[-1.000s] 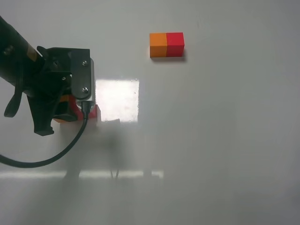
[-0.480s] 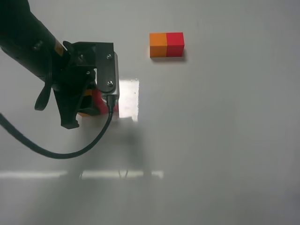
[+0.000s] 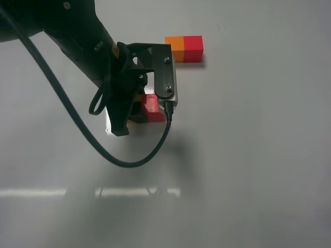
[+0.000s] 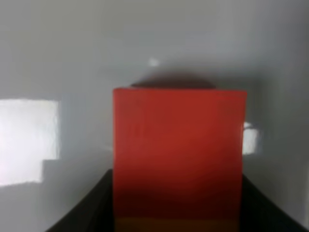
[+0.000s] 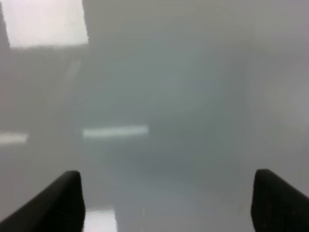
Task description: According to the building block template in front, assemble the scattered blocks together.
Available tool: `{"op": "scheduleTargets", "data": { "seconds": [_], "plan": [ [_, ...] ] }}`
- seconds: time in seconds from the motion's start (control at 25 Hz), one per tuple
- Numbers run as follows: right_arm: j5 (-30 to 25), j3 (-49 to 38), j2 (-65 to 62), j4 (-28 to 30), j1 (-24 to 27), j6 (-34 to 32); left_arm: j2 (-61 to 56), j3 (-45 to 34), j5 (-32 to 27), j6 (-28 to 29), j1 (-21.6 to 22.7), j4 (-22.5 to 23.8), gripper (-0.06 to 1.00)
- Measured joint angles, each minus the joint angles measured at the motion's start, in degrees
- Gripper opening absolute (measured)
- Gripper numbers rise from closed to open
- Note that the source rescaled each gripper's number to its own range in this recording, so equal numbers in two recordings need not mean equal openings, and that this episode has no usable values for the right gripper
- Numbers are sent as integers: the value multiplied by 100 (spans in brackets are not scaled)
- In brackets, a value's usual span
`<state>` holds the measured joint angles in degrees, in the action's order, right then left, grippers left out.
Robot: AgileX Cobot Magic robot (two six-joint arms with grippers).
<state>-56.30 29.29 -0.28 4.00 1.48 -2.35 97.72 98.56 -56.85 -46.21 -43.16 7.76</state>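
Between our left jaws sits the orange cube. Its two sides touch the dark fingers (image 4: 89, 208), so these jaws are pinching it, with the red cube joined to it. At the red cube's edge nearest the wrist a thin strip of the orange cube (image 4: 176, 226) shows, flush against the red one; the rest of it is hidden. From above, the red cube peeks out beside the wrist camera's bracket. We cannot tell whether the pair rests on the bench (image 3: 248, 155) or hangs just above it. Beyond the left jaws and apart from the pinched cubes, the template (image 3: 184, 48) lies flat on the bench, its orange half nearer these jaws and its red half farther. Our right jaws stand spread wide, fingertips (image 5: 67, 203) well apart, with blurred grey bench between them and ahead.
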Motion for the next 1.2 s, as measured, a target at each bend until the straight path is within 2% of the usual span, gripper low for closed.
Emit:
{"op": "scheduleTargets", "data": {
  "seconds": [0.6,1.2],
  "plan": [
    [0,0,0,0,0,0,876,1147,-255,257,-481,-43,0],
    [0,0,0,0,0,-6,947,1204,-230,280,-544,-58,0]
  ]
}}
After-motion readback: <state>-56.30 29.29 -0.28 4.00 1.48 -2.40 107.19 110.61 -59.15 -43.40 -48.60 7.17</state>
